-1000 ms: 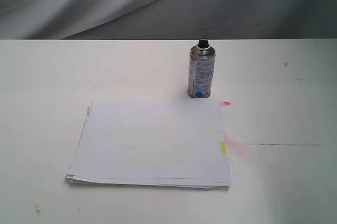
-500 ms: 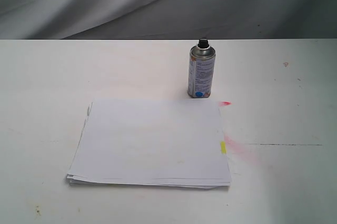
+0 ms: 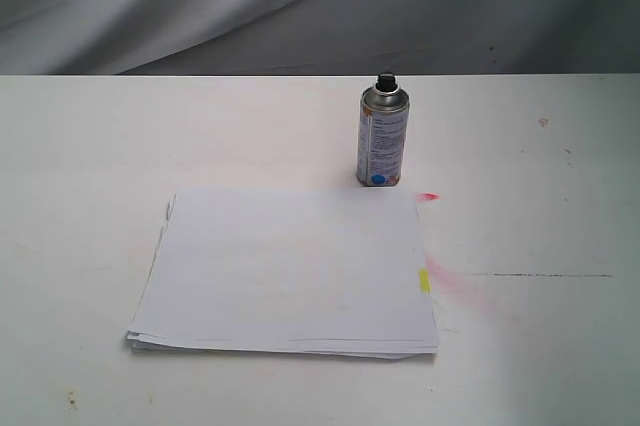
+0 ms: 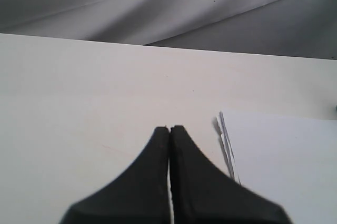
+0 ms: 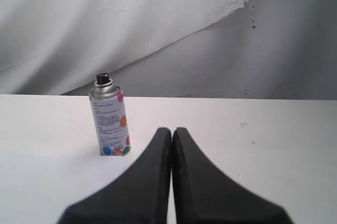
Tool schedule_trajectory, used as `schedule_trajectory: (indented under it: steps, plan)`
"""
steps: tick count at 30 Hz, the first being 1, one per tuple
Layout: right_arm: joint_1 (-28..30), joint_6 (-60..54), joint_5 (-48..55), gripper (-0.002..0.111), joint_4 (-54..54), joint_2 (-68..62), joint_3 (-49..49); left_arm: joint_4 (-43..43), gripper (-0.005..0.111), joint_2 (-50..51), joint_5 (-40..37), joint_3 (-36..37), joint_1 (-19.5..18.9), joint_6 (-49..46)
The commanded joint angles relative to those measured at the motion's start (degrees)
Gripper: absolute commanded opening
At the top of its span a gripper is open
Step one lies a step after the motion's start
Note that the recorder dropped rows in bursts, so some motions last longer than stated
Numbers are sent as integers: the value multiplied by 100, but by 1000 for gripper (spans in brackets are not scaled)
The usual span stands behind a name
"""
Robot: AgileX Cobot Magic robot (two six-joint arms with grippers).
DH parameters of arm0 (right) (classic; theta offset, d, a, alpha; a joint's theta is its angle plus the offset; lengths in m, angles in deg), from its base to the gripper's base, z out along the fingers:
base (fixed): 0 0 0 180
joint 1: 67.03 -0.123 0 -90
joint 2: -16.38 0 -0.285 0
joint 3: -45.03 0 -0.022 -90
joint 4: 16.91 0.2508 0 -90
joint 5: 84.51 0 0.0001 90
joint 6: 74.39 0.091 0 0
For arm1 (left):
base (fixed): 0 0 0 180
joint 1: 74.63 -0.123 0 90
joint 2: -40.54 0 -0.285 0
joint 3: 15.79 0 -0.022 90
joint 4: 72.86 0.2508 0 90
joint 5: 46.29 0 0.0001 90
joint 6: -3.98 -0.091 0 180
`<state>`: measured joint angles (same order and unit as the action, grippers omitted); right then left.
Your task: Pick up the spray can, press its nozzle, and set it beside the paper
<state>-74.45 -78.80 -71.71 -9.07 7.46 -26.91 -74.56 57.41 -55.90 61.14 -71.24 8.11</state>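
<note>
The spray can [image 3: 382,136] stands upright on the table [image 3: 90,146], its long axis vertical and the nozzle [image 3: 385,79] on top, just beyond the far right corner of the paper [image 3: 290,271]; the right claw [image 5: 172,129], pinched closed and empty, faces it from well apart, so it is probably the nearer arm; the left claw [image 4: 169,128], likewise closed, sees only the paper's edge.

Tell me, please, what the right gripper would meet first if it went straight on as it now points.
Probably nothing near: the right gripper, jaws shut, aims past the spray can, which stands to one side, over table toward the backdrop; depth is unclear.
</note>
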Motion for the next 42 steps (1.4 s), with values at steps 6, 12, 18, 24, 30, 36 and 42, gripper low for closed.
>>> schedule_trajectory:
  steps: [6,12,18,24,30,36,42]
  plan:
    - [11,17,310,0,29,-1823,1764,-40,0,-11,31,29,14,-1]
    - [0,17,310,0,29,-3179,2747,-40,0,-11,31,29,14,-1]
    - [-7,17,790,0,42,-4386,3608,-40,0,-11,31,29,14,-1]
    - [-477,-202,1273,0,51,-5386,4338,-40,0,-11,31,29,14,-1]
    - [-958,-454,1264,0,51,-6367,4954,-40,0,-11,31,29,14,-1]
    - [-1385,-454,474,0,51,-7265,5077,-40,0,-11,31,29,14,12]
    - [-1790,-454,-297,0,51,-8191,4893,-40,0,-11,31,29,14,12]
